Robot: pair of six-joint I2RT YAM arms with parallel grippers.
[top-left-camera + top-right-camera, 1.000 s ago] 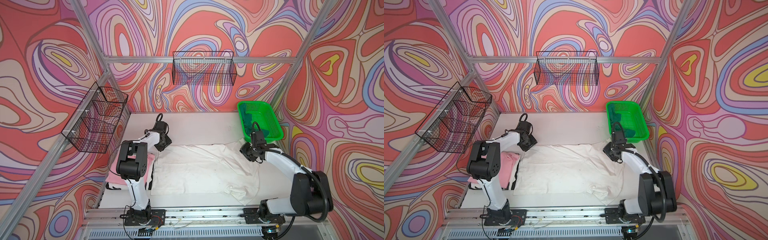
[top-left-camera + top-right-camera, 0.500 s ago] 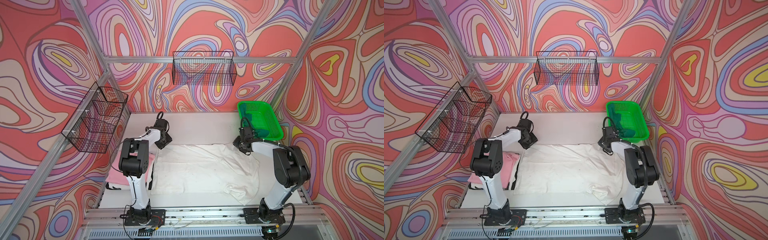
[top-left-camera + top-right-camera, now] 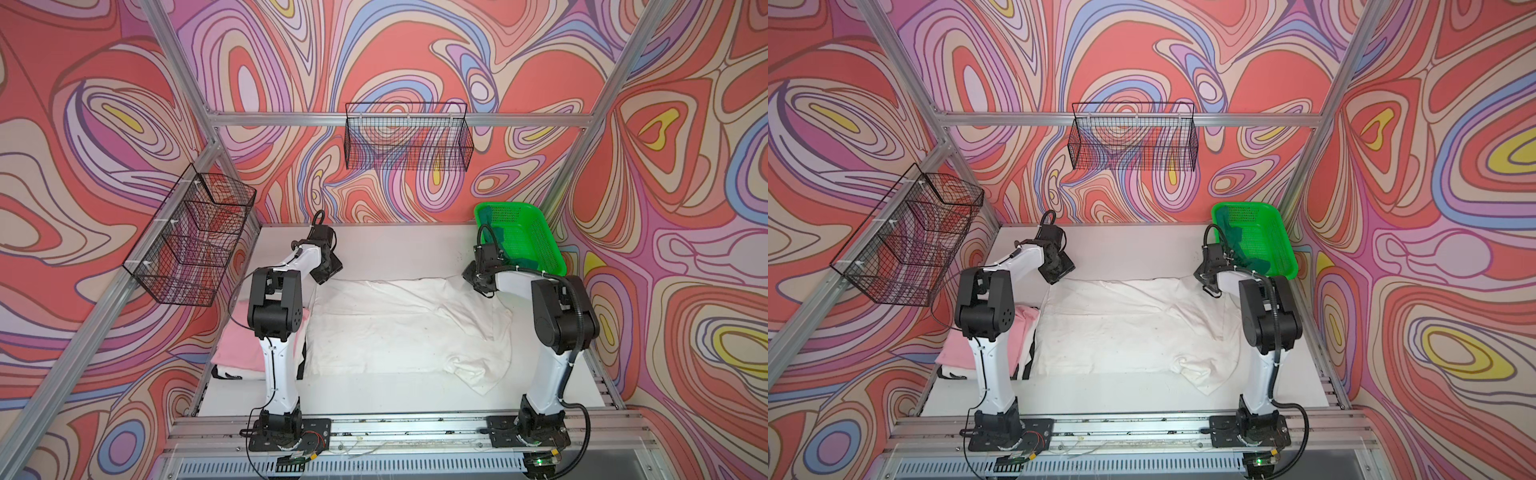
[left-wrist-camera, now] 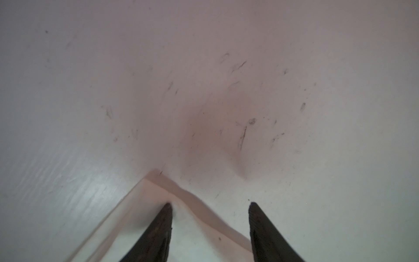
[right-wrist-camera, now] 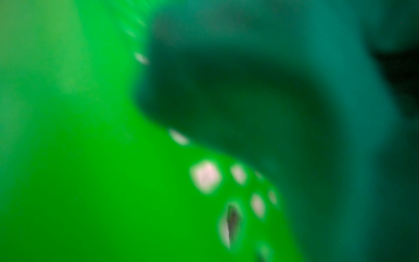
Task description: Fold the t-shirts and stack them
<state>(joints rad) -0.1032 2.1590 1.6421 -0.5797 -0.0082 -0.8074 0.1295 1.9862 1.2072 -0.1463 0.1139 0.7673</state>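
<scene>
White shirt (image 3: 399, 328) lay spread over the middle of the desk (image 3: 395, 245), its long axis running side to side between the two arms, with one sleeve crumpled at the near right. Pink shirt (image 3: 237, 345) sat folded at the desk's left edge. Green shirt (image 3: 505, 245) was bunched in the basket (image 3: 544, 249) at the far right. Left fingers (image 4: 158, 231) stood apart and empty, straddling the white shirt's far left corner, one tip over cloth and one over bare desk. Right fingers (image 3: 482, 284) were at the far right corner, beside the basket; they stood partly apart. Each corner lay nearest its own arm, so the fold probably called for both.
</scene>
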